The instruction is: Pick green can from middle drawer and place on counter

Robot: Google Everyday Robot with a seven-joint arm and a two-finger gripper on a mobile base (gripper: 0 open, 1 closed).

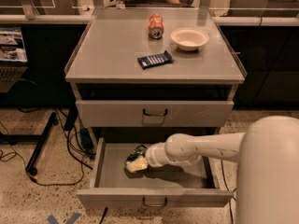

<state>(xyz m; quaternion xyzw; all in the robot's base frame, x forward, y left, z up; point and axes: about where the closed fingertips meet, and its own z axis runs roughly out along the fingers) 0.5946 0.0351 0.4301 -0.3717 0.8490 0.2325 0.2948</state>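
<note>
The middle drawer [187,198] is pulled out at the bottom of the cabinet. The green can [138,151] is just lifted off the floor of the drawer's left half, shiny green and silver. My gripper [135,164] reaches into the drawer from the right on a white arm and holds the can. The can's lower side is hidden by the gripper. The counter [117,50] is the cabinet's flat grey top.
On the counter stand an orange-red can [155,25], a white bowl [189,38] and a dark blue packet [155,59]. The upper drawer front [154,113] is shut. Cables and a black stand leg [39,146] lie on the floor at the left.
</note>
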